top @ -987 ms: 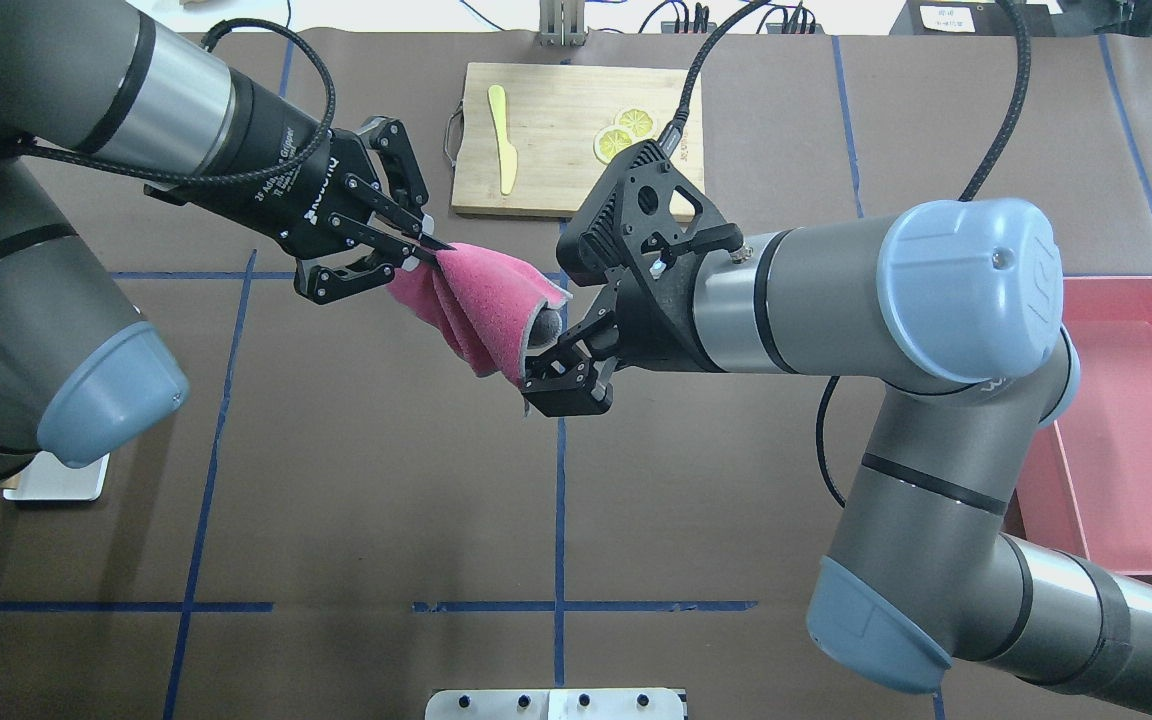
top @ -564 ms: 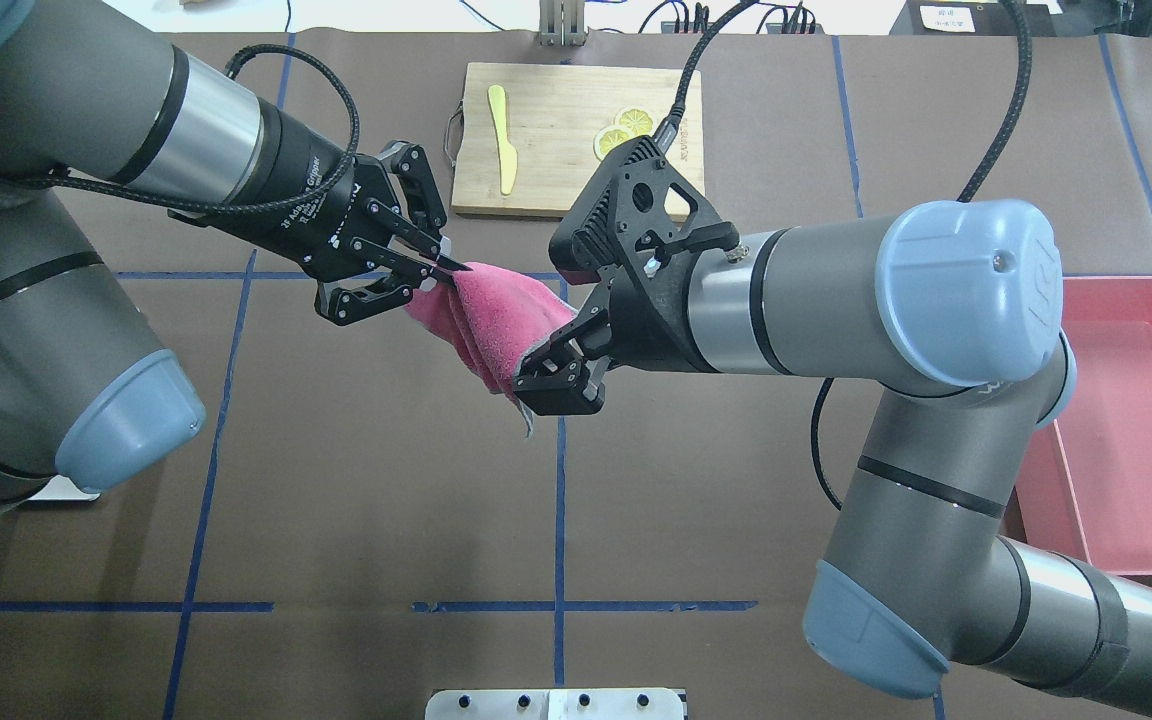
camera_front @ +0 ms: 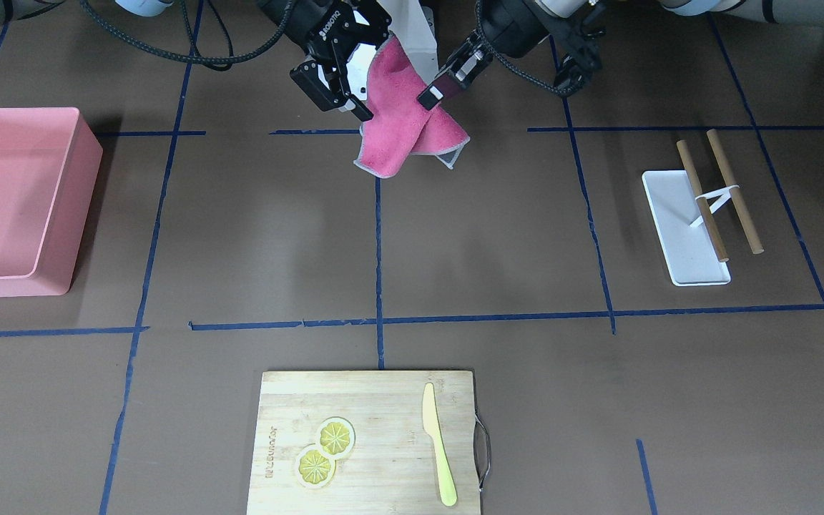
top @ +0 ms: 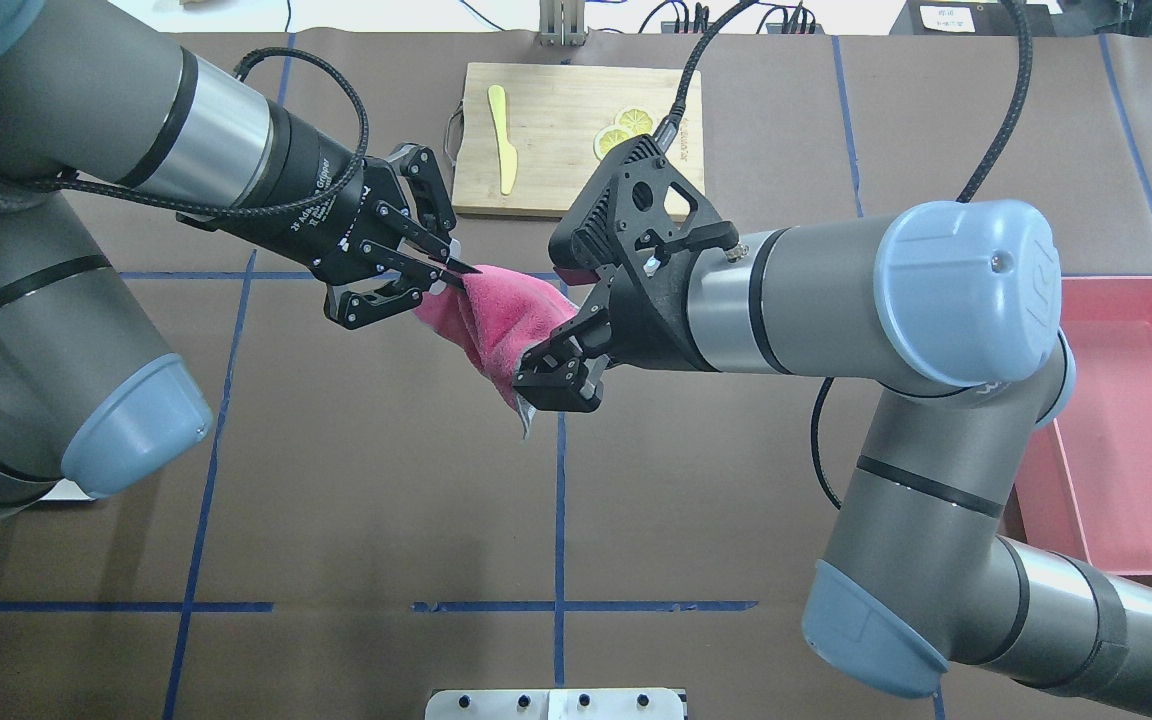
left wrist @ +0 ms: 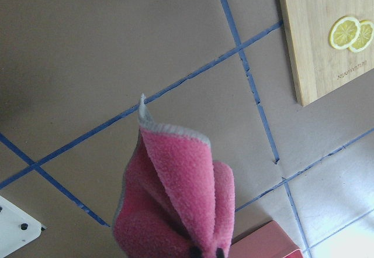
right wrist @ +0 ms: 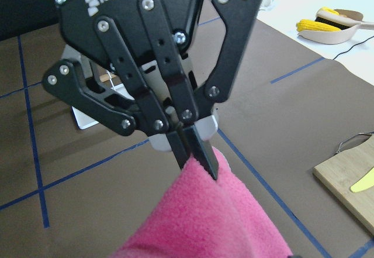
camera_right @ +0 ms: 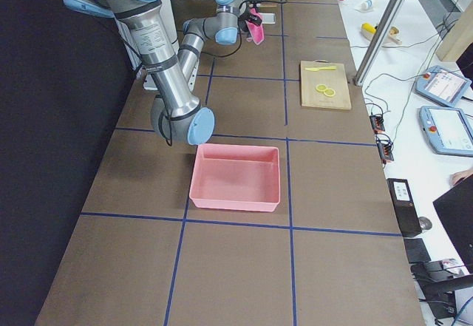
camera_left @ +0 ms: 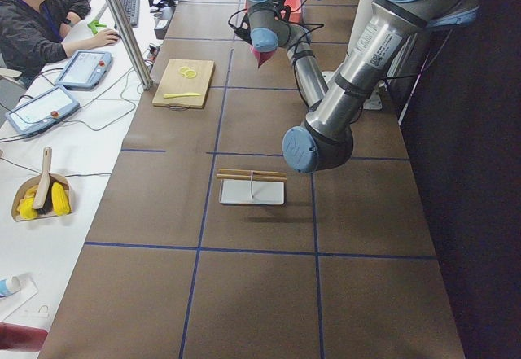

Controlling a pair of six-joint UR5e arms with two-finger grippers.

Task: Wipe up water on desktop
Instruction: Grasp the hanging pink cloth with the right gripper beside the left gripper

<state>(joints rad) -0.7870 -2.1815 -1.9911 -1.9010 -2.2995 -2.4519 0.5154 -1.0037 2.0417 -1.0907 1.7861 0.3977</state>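
A pink cloth (top: 496,320) hangs bunched between my two grippers above the brown desktop (top: 366,480) with its blue tape grid. My left gripper (top: 458,274) is shut on the cloth's upper left edge. My right gripper (top: 548,378) is still open around its lower right side. In the front-facing view the cloth (camera_front: 405,114) droops with a grey-trimmed corner well above the desktop (camera_front: 491,236). The right wrist view shows the left gripper (right wrist: 197,152) pinching the cloth (right wrist: 204,223). The left wrist view shows the cloth (left wrist: 175,199) hanging. I see no water on the desktop.
A bamboo cutting board (top: 576,140) with a yellow knife and lemon slices lies at the far middle. A pink bin (top: 1126,420) sits on the right. A white tray (camera_front: 684,229) with two brown sticks lies on the left side. A metal plate (top: 556,705) sits at the near edge.
My left gripper has moved right and slightly down toward the right gripper. The cloth between them has bunched into a narrower fold. The right gripper has shifted slightly left.
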